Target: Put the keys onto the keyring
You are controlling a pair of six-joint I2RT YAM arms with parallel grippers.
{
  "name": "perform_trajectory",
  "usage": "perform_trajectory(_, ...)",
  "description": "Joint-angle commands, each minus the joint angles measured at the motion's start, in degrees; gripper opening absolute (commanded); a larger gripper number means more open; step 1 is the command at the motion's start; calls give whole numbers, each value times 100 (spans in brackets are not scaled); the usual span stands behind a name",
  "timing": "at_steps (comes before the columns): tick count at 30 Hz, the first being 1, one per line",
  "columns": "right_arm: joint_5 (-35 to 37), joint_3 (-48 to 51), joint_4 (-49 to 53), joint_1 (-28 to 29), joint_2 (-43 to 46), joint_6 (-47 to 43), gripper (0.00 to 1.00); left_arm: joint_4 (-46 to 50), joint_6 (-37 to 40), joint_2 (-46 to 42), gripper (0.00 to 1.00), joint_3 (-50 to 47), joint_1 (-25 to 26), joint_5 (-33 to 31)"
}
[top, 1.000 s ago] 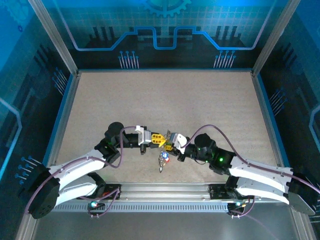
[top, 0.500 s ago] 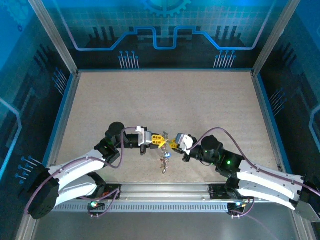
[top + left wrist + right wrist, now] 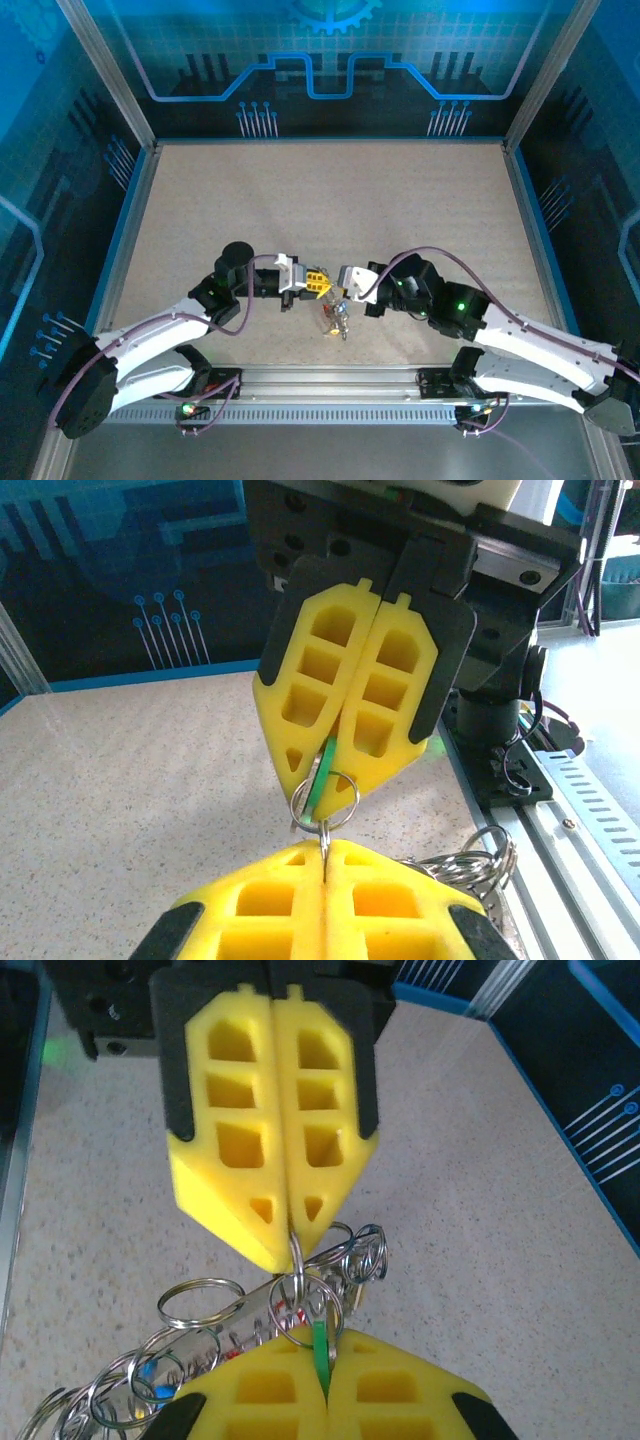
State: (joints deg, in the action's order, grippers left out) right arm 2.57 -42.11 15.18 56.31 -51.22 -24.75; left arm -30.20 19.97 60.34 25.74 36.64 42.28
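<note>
**A:** Where's the keyring (image 3: 296, 1256)?

**B:** Lifted off the worktop (image 3: 330, 190), in the middle near the front edge, between the two arms. The left fingers (image 3: 265, 915) are pinched fully together on its thin silvery wire.

**A:** And the right side?

**B:** The right fingers (image 3: 385, 685) are closed tight on a green tag (image 3: 320, 1345), held edge-on. I can't make out the metal of its key. The tag sits against a small silvery loop at the tips of the right fingers.

**A:** How do the two pairs of fingers stand?

**B:** Tip to tip, pointing at each other, just apart, with that loop and the tag between them.

**A:** What about the other keys (image 3: 215, 1345)?

**B:** They're bunched with more small rings in a cluster hanging from the held part, just below and on the near side of the fingertips. Bits of red and blue show among them. I can't tell whether the lowest ones touch the worktop.

**A:** What's around it?

**B:** The left arm reaches in from the near left and the right arm from the near right. The speckled beige worktop stretches away behind them to blue walls.
</note>
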Motion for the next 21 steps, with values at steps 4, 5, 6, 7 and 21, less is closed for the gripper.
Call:
perform_trajectory(4, 100, -961, 1014, 63, -436, -965, 0, 159, 166, 26, 0, 252, 7, 100)
perform_trajectory(5, 112, -1063, 1054, 59, -473, -1045, 0, 157, 168, 28, 0, 248, 9, 95)
perform_trajectory(6, 111, -1172, 1109, 64, -524, -1127, 0, 154, 168, 20, 0, 248, 8, 74)
perform_trajectory(7, 99, -1282, 1174, 65, -578, -1191, 0, 168, 165, 20, 0, 255, 9, 57)
perform_trajectory(21, 447, -2667, 2617, 100, -1252, -2539, 0, -73, 40, -82, 39, 118, 5, -494)
